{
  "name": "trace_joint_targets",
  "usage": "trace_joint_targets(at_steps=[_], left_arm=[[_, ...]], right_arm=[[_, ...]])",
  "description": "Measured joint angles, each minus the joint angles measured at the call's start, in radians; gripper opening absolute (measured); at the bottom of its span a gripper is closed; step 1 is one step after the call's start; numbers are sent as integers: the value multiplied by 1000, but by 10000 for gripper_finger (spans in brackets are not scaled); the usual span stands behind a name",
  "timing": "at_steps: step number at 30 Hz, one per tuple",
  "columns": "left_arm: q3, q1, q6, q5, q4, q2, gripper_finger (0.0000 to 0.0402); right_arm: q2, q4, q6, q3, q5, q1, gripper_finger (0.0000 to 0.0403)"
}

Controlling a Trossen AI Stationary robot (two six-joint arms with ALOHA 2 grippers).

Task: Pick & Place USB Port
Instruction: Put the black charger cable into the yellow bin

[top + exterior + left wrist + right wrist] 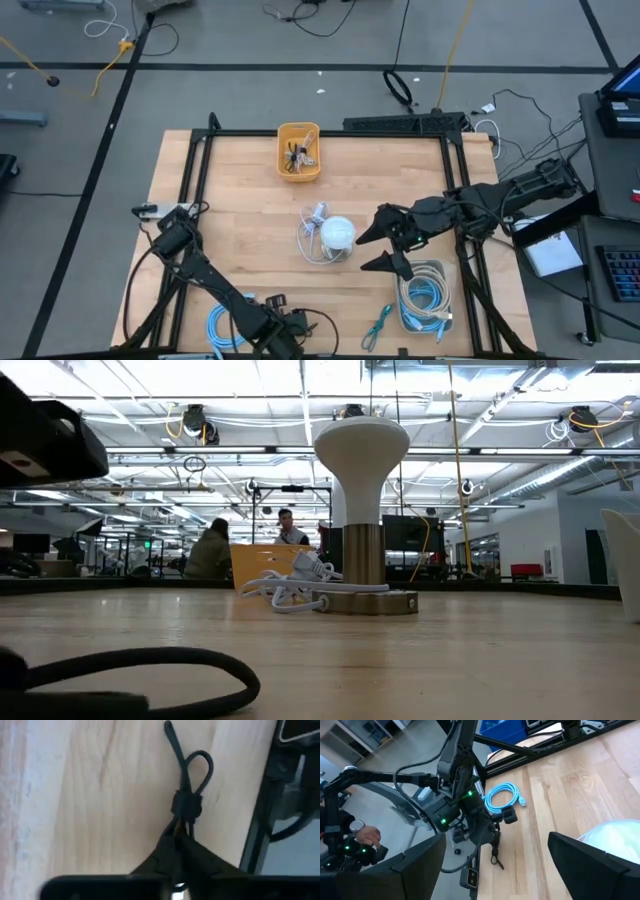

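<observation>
Two grippers are mine, and only the left one is busy. My left gripper (180, 832) sits low at the near edge of the counter (240, 200), on my left half of it. Its fingers are pinched together on a black cable (187, 802). The cable is a short bundle with a dark band round its middle, a small loop and a loose end poking out past the band. It lies on the wood right in front of my fingers, and I cannot tell whether it has lifted off the boards. I cannot make out a plug on it either.

A coil of blue cable (222, 325) lies just beside that arm, also by the near edge.

My right gripper (378, 247) hangs over the middle of the counter with its fingers spread wide and nothing between them. It is just beside the white lamp (338, 232), which stands upright on a metal base with a white cord (312, 240) tangled at its foot. A white bin (425, 295) of coiled cables is near that gripper, toward the near right corner. A teal cable (378, 325) lies loose beside the bin.

An orange bin (298, 150) holding small bits stands at the far edge, well apart from both grippers. A person's hand (362, 837) shows beyond the counter in the right wrist view.
</observation>
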Motion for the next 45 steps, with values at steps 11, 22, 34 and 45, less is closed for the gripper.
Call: trace_joint_targets(at_steps=[11, 22, 34, 45], left_arm=[[-4, 14, -108, -49, -21, 11, 2], [-36, 54, -253, -73, -94, 10, 1], [-11, 26, -351, -178, -69, -78, 116], [-10, 97, -372, -165, -8, -80, 205]], right_arm=[[0, 5, -1, 0, 0, 16, 343], [0, 6, -3, 0, 0, 31, 343], [0, 21, -1, 0, 29, 74, 343], [1, 62, 4, 0, 30, 80, 343]])
